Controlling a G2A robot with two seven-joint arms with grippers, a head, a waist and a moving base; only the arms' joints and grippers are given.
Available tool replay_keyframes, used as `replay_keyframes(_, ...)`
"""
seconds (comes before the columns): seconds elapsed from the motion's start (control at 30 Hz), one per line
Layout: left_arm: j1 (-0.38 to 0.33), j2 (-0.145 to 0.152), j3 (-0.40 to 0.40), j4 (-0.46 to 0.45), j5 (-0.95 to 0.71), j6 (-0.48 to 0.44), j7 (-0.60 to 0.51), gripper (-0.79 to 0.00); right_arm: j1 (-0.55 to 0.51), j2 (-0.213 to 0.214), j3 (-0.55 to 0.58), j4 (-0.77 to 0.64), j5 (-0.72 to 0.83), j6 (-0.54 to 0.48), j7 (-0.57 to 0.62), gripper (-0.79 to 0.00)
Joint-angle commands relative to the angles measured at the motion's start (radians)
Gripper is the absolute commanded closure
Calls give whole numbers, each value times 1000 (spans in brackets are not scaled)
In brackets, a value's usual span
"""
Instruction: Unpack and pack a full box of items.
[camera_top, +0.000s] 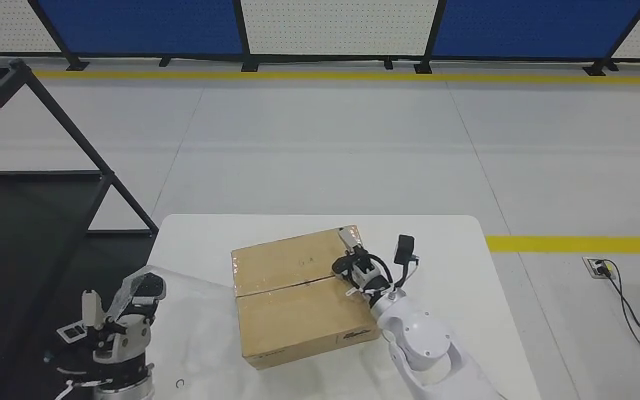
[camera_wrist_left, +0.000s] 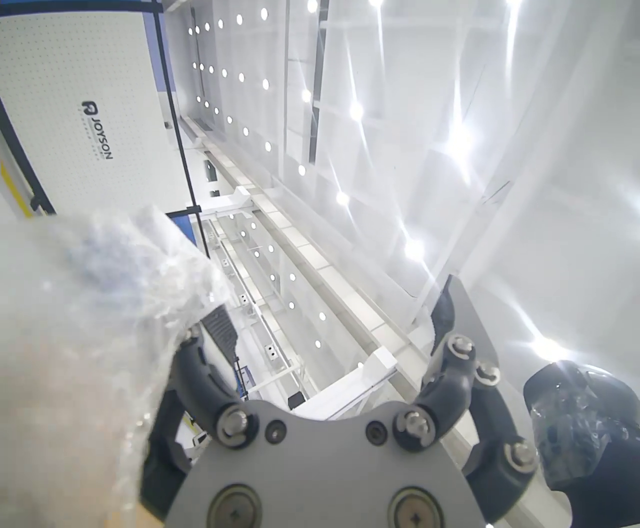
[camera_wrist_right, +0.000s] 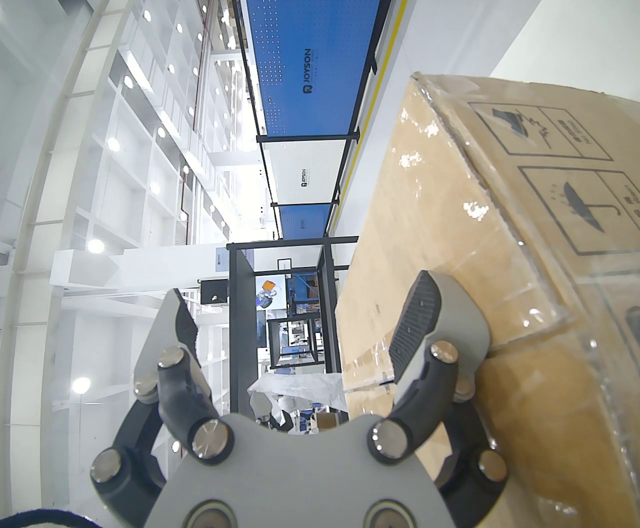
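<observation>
Bracing spread-fingered right gripper (camera_wrist_right: 300, 320) against taped brown cardboard box (camera_top: 290, 300), seemingly to open it; left gripper (camera_wrist_left: 332, 320) splayed, moving off to the side.

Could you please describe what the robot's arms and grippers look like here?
The right gripper and left gripper each have a grey metal plate with screws, black linkages and pale fingers with black ribbed pads. The right arm wears a white shell.

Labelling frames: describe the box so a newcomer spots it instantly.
On the white table, look at the middle: the cardboard box lies flat, flaps shut, a seam across its top. It is the only brown thing; the right gripper is at its right edge, and clear plastic wrap hangs on the left gripper.
</observation>
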Motion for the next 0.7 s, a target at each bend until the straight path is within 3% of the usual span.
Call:
replay_keyframes(0.0, -9, -3, 14, -9, 18, 13, -5, -785, 1, -2, -1, 3, 0, -2, 2, -785)
replay_keyframes(0.47, -81, -29, 129, -31, 156, 88, -32, -785, -20, -8, 21, -2, -2, -22, -6, -785)
replay_keyframes(0.67, -35, -30, 109, 5, 152, 90, -67, -785, -29, -9, 32, -9, -5, -21, 0, -785)
